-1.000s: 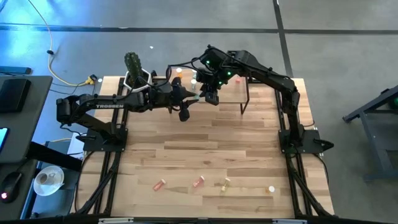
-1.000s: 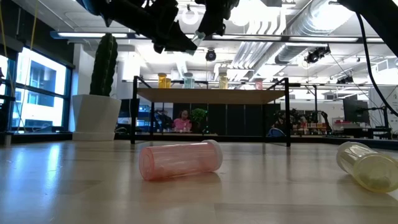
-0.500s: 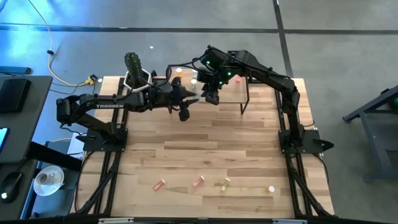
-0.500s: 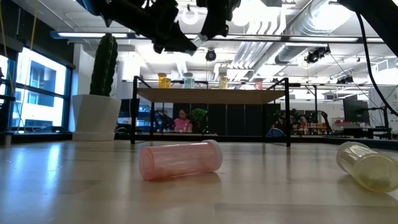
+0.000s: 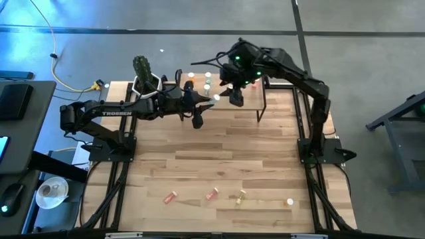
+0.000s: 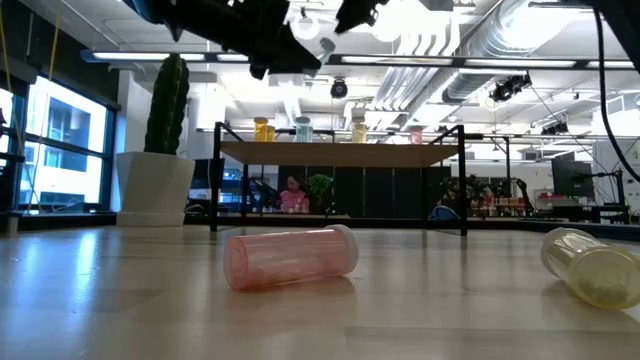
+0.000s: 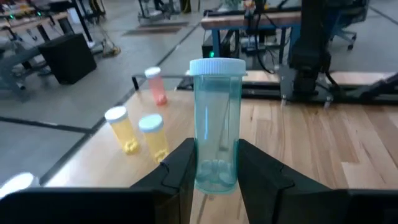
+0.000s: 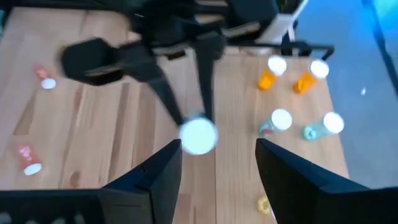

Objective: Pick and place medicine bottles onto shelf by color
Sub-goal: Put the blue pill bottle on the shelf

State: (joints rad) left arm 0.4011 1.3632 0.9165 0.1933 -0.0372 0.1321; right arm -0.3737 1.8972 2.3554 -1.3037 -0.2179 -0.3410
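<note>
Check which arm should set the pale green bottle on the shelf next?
Left, probably. The left gripper is already shut on the pale green bottle, held upright near the shelf. The right gripper is open and empty above it.

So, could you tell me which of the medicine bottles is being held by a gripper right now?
The pale green bottle, upright between the left gripper fingers above the table; the others stand on the shelf or lie on the tabletop.

Even overhead light fills the room; a blue cast tints the high view's left edge. In the low view, bright ceiling lights (image 6: 420, 30) glare and the near pink bottle (image 6: 290, 257) looks soft. The right wrist view is blurred throughout, the desk (image 8: 124, 124) smeared.
</note>
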